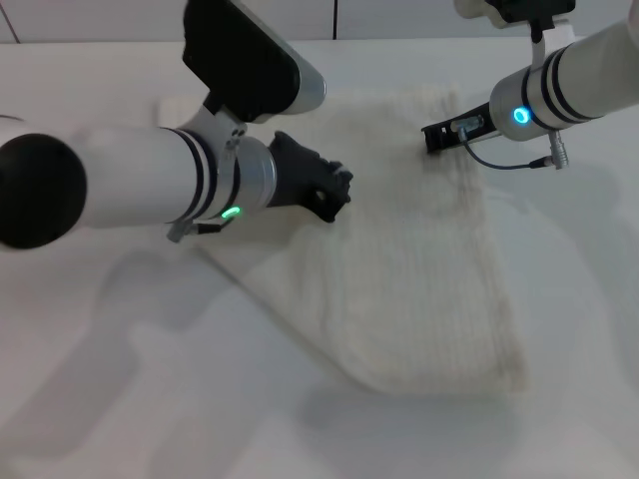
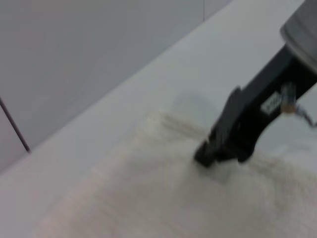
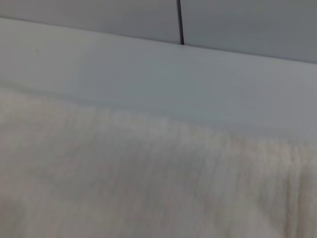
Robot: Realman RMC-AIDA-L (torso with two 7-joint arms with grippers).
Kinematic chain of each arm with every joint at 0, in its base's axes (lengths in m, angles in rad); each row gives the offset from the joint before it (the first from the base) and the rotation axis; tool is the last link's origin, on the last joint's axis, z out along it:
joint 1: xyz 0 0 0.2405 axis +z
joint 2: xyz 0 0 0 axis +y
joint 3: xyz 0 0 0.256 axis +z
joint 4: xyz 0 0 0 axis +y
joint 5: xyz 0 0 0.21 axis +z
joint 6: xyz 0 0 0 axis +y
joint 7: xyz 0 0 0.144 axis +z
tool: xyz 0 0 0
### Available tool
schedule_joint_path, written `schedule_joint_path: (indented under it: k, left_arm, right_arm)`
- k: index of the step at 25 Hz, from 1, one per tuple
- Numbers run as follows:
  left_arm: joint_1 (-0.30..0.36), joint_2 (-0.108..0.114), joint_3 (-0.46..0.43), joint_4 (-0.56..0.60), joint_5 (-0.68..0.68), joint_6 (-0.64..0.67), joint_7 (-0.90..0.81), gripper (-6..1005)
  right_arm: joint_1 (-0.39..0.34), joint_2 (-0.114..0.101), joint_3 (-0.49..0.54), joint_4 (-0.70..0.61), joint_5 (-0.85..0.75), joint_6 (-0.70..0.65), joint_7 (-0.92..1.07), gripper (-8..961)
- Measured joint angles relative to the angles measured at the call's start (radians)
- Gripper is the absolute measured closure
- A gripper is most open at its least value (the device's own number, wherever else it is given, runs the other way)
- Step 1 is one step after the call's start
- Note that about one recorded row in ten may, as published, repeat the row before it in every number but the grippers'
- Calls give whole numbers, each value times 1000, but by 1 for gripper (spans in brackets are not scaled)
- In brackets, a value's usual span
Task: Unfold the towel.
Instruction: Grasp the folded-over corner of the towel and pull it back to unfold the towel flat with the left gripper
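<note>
The cream-white towel (image 1: pixel 419 269) lies folded on the white table (image 1: pixel 90 379), running from the far left to the near right. Its pink-red tag is not in view. My left gripper (image 1: pixel 334 195) hovers over the towel's middle-left part. My right gripper (image 1: pixel 432 138) is down at the towel's far right edge and touches the cloth there. It also shows in the left wrist view (image 2: pixel 213 154), with its tip on the towel (image 2: pixel 148 198). The right wrist view shows the towel's ribbed surface (image 3: pixel 148 183) close up, with bare table and the grey wall beyond it.
A grey wall (image 3: pixel 99 15) with a dark vertical seam rises behind the table's far edge. Bare table (image 1: pixel 579 299) lies to the right of the towel and in front of it.
</note>
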Motion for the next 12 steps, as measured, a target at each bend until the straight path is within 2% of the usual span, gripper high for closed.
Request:
schedule_joint_path:
  k: [2, 3, 6, 7, 12]
  left_arm:
    - [0, 0, 0, 0, 0, 0, 0, 905]
    - [51, 0, 2, -122, 81, -37, -54, 910]
    - [77, 0, 5, -186, 139, -62, -95, 921]
    - [108, -1, 9, -265, 219, -96, -164, 921]
    - [124, -1, 15, -326, 343, -179, -305, 921]
  right_arm:
    - [-1, 0, 0, 0, -1, 0, 0, 953]
    - [-1, 0, 0, 0, -1, 0, 0, 953]
    - [-2, 0, 0, 0, -1, 0, 0, 954]
    - [-3, 0, 0, -1, -1, 0, 0, 954]
    - [-6, 0, 0, -8, 2, -6, 0, 954]
